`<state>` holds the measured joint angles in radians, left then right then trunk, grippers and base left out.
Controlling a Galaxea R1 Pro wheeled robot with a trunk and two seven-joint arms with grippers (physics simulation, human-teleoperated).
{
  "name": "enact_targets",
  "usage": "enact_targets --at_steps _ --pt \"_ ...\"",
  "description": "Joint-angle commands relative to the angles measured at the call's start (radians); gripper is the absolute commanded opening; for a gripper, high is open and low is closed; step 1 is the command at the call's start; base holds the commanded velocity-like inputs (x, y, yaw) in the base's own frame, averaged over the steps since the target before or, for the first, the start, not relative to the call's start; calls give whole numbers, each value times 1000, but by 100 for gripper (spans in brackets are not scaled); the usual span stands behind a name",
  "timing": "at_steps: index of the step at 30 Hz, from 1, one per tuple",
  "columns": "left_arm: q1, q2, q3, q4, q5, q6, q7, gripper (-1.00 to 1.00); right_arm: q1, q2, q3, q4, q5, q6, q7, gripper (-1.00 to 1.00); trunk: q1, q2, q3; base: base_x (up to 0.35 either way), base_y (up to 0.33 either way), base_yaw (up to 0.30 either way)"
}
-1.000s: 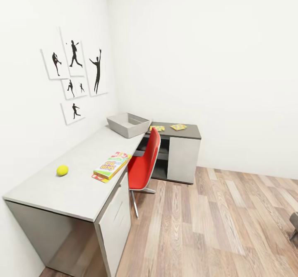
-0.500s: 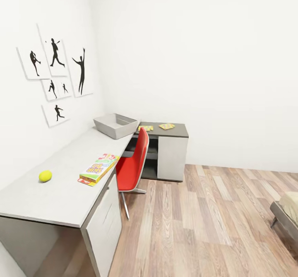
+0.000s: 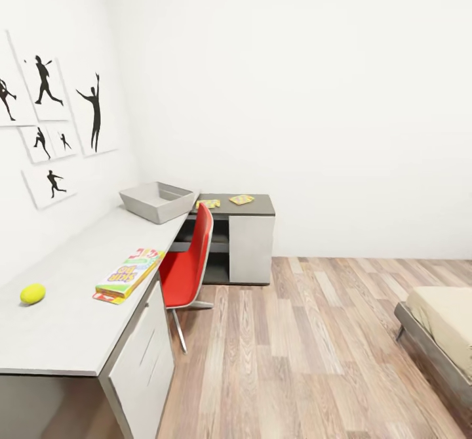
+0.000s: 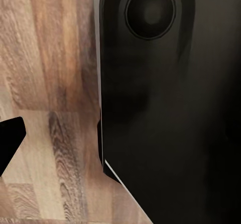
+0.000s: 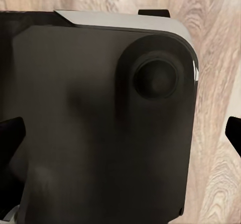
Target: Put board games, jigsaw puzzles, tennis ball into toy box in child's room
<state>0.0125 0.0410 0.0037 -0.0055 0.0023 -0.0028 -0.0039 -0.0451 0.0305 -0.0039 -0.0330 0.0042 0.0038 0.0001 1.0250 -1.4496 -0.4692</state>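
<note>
In the head view the table [image 3: 65, 327] runs along the left wall. On its light top lie the tennis ball [image 3: 32, 293] and one board game [image 3: 129, 274] with a yellow-green and red cover. Farther along stands the grey toy box [image 3: 157, 201], with nothing showing inside. Two jigsaw puzzles [image 3: 208, 203] [image 3: 242, 199] lie on the dark section. A corner of the bed [image 3: 446, 314] shows at the right with bare mattress. My left gripper [image 4: 120, 143] and right gripper [image 5: 120, 143] hang over the wood floor, fingertips [image 5: 10, 148] wide apart, holding nothing.
A red swivel chair [image 3: 190, 265] stands tucked against the desk between the board game and the dark section. Black silhouette pictures [image 3: 46, 124] hang on the left wall. Wood-plank floor [image 3: 308, 347] stretches between desk and bed. My black body fills much of both wrist views.
The head camera has swung to the right, so the desk sits farther left in view and the bed corner has grown at the right. Nothing on the desk has moved.
</note>
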Motion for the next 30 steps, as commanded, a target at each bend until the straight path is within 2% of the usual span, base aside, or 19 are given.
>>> enact_targets --at_steps 1,11,30 --pt "0 0 0 -1 1 0 0 100 0 0 -1 0 0 1 0 100 0 0 -1 0 0 -101" --pt "0 -1 -2 -1 -2 0 -1 100 -1 1 -1 -1 0 0 0 100 0 0 -1 0 0 -153" --pt "-15 -3 -1 -3 0 0 -1 100 -5 -2 -5 -3 -2 5 0 100 0 0 -1 0 0 -260"
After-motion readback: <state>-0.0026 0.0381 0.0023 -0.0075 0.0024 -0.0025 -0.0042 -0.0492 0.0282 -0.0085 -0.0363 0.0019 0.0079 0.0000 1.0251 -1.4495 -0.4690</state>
